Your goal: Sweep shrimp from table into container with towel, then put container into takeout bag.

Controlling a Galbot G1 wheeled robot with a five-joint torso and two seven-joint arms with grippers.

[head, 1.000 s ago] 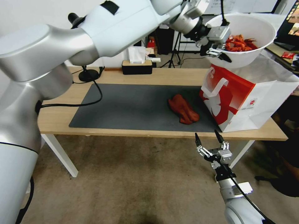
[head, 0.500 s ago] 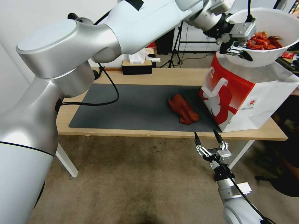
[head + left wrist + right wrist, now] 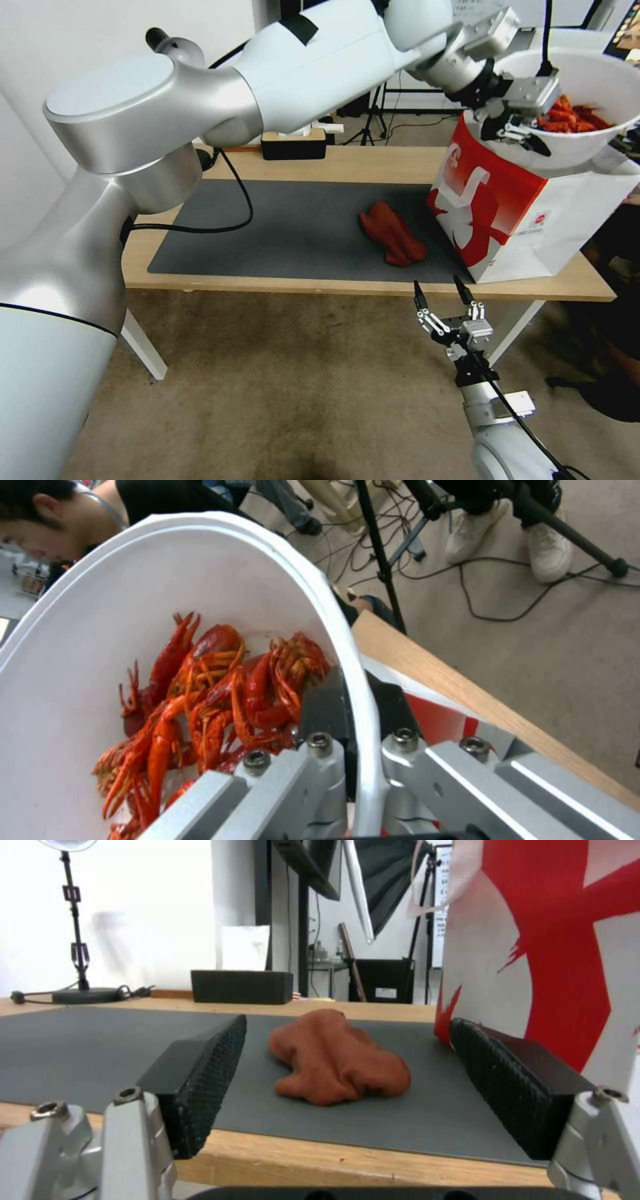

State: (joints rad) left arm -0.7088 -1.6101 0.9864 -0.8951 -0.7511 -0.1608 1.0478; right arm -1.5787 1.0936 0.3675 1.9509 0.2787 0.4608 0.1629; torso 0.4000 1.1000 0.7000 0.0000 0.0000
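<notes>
**Lowering the loaded container into the takeout bag**

Left tool (image 3: 517, 123) is clamped on the near-left rim of the container (image 3: 587, 143), one finger inside the wall and one outside, as the left wrist view confirms. The container hangs over the open mouth of the takeout bag (image 3: 513, 213), which stands at the far right end of the counter (image 3: 280, 283). The bowl's underside looks level with or just touching the bag's upper edge; I cannot tell which. Shrimp (image 3: 220, 695) sit heaped inside the bowl against the gripped side. Towel (image 3: 393, 233) lies crumpled on the dark mat (image 3: 267, 227), just left of the bag, apart from both tools. Right tool (image 3: 441, 293) hovers off the near edge of the counter, fingers spread wide, gripping nothing, pointed toward the towel.

Judgement on the step: sweeping looks done, placement is in hand

- Keep the bowl level; the load is off-centre toward the grip, so any tilt risks spilling
- Centre the bowl over the opening before descending; it looks nearly as wide as the mouth, and a rim catching the paper edge could fold the bag or tip it
- Descend slowly and straight; the bag is light and unsupported
- Release only once the bowl rests on the bag floor, then lift the inner finger clear of the shrimp
</notes>
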